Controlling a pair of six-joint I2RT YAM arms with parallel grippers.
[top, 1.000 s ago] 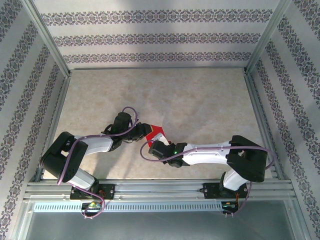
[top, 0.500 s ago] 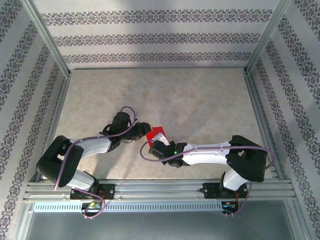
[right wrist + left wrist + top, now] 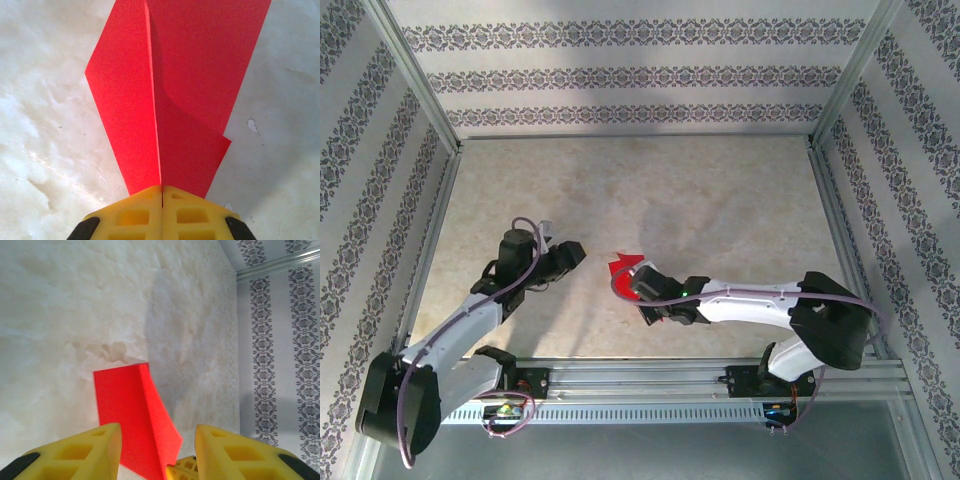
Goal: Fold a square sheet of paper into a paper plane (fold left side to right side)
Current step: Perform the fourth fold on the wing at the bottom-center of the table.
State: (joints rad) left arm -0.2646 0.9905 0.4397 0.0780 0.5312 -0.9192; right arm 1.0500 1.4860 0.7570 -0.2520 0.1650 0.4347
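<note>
The square sheet of paper (image 3: 180, 85) is bright red and folded into a narrow, dart-like form with a raised centre crease. It rests low over the table near the front middle (image 3: 623, 266). My right gripper (image 3: 161, 189) is shut on its near end at the crease, and sits just right of the paper in the top view (image 3: 634, 278). My left gripper (image 3: 156, 431) stands open with nothing between its yellow fingers (image 3: 95, 442). It sits a short way to the paper's left (image 3: 570, 253) and faces the paper (image 3: 132, 415).
The pale marbled table (image 3: 720, 200) is boxed in by patterned walls on aluminium posts. A metal rail (image 3: 640, 375) carries both arm bases along the near edge. The tip of the right gripper's finger (image 3: 187, 467) shows low in the left wrist view.
My left arm has drawn back to the left, away from the paper, and its jaws have opened. My right gripper has shut on the paper and shifted slightly.
</note>
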